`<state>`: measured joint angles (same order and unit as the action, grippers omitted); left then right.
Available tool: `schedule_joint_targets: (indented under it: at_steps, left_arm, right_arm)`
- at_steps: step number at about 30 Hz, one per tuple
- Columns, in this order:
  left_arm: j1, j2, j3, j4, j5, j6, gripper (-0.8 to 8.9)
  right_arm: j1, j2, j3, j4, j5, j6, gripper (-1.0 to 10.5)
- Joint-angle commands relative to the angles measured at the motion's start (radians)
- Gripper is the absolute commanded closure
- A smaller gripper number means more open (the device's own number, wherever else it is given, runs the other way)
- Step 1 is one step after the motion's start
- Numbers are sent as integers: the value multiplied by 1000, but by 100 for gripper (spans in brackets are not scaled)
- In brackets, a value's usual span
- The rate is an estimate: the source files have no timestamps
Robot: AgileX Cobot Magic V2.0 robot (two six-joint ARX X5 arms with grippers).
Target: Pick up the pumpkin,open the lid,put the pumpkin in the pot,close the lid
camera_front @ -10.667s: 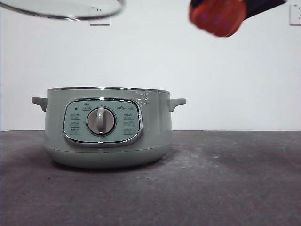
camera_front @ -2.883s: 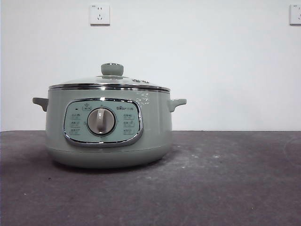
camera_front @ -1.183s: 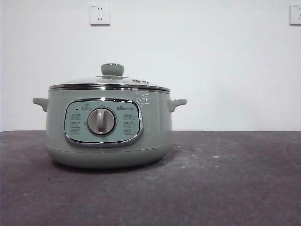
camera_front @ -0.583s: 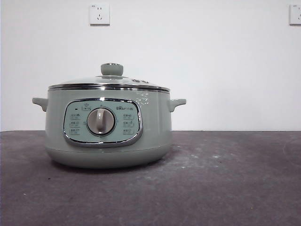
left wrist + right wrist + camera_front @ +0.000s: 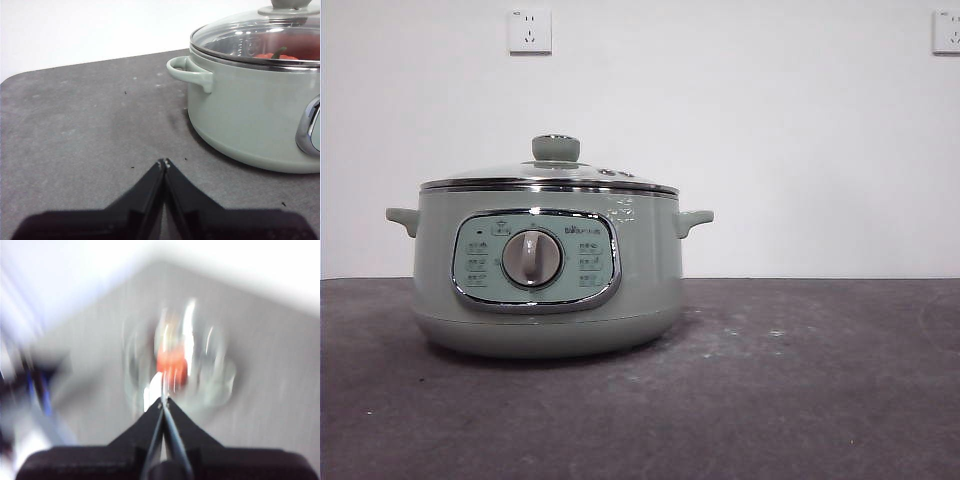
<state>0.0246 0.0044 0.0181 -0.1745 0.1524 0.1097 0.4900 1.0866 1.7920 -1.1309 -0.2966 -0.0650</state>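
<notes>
lid (image 5: 550,176) seated on pot (image 5: 548,270) | pumpkin (image 5: 274,55) inside (light, glossy, likely slippery) | lid: grip knob | left gripper (image 5: 163,163), right gripper (image 5: 162,402) clenched, empty

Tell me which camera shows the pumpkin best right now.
The left wrist view: the pumpkin shows sharply as orange-red with a green stem through the glass lid, inside the pot. The right wrist view gives only a blurred orange patch beyond the right hand. The front view hides it entirely behind the pot's wall.
</notes>
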Motion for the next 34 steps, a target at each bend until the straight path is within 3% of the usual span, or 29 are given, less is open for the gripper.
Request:
schedule_joint_targets:
  at_steps: [1, 5, 10, 16, 18, 22, 27, 34]
  left_arm:
    - [4, -2, -16, 2, 6, -6, 817]
    - [3, -2, -16, 2, 6, -6, 817]
    - [3, -2, -16, 2, 6, -6, 817]
    - [3, -2, -16, 2, 6, -6, 817]
    - [3, -2, -16, 2, 6, -6, 817]
    - [3, -2, -16, 2, 6, -6, 817]
    - [3, -2, -16, 2, 6, -6, 817]
    - [3, -2, -16, 2, 6, -6, 817]
  right_arm:
    - [-127, -98, -69, 79, -65, 9, 946]
    - [-320, -296, -311, 290, -64, -47, 946]
    - [-402, -477, -618, 602, -63, -49, 946]
    - [-434, -656, -992, 900, -60, -49, 946]
    - [-437, -707, -1100, 956, -54, -49, 946]
    - [-436, -812, -1315, 1042, 68, -39, 946]
    - [-435, -934, -1534, 1130, 172, 46, 946]
    - [-419, -1053, -1701, 1154, 201, 76, 946]
